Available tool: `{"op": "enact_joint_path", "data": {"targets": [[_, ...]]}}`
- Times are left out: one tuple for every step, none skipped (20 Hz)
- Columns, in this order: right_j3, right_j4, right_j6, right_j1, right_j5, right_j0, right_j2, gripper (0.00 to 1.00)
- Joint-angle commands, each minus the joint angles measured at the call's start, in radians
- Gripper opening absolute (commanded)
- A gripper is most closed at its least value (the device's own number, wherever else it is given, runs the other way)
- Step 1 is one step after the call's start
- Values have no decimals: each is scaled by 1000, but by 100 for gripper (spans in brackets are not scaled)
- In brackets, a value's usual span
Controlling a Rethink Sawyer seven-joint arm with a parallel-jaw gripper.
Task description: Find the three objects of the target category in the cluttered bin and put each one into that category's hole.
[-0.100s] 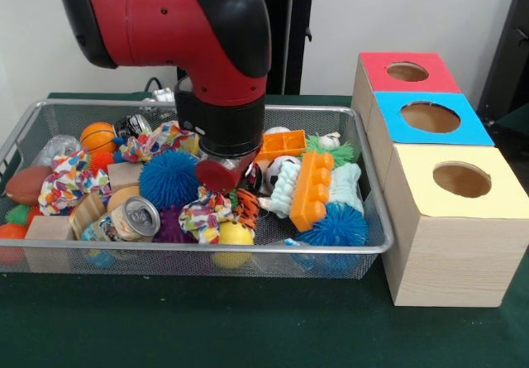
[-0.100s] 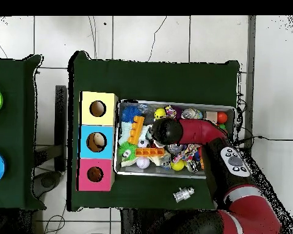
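The wire mesh bin [image 1: 376, 219] is full of toys. My gripper [image 1: 221, 174] is lowered into its middle, over a colourful fabric ring [image 1: 202, 215]; the arm's wrist hides how it stands. Around it lie a blue spiky ball [image 1: 168, 178], an orange toy brick [image 1: 310, 188], a yellow ball [image 1: 234, 234], a small can [image 1: 132, 218] and a second blue spiky ball [image 1: 335, 226]. Beside the bin stand three boxes with holes: red [image 1: 407, 72], blue [image 1: 430, 117], yellow [image 1: 461, 179]. From overhead my gripper [image 2: 163, 131] sits mid-bin [image 2: 173, 174].
A small basketball [image 1: 98, 136], a brown football [image 1: 26, 184] and wooden blocks [image 1: 47, 229] fill the bin's other end. In the overhead view a small metal object [image 2: 183, 194] lies on the green cloth outside the bin. Something pale shows inside the blue box's hole [image 2: 96, 142].
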Motion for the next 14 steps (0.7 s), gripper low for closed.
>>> {"op": "enact_joint_path", "data": {"targets": [[34, 7, 74, 90, -68, -94, 104, 0], [54, 21, 33, 105, -67, -131, 164, 0], [57, 27, 45, 103, -62, -133, 166, 0], [76, 49, 67, 98, -63, -150, 184, 0], [83, 53, 71, 97, -60, -157, 195, 0], [90, 65, 82, 98, -56, -165, 207, 0], [88, 66, 89, 99, -54, -162, 208, 0], [87, 66, 97, 100, -53, -159, 209, 0], [87, 65, 100, 99, -51, -159, 209, 0], [87, 64, 102, 100, -51, -163, 209, 0], [90, 65, 105, 101, -52, -166, 213, 0], [92, 66, 109, 99, -52, -167, 215, 0], [93, 66, 111, 99, -51, -168, 217, 0], [96, 70, 114, 97, -48, -172, 221, 0]]}}
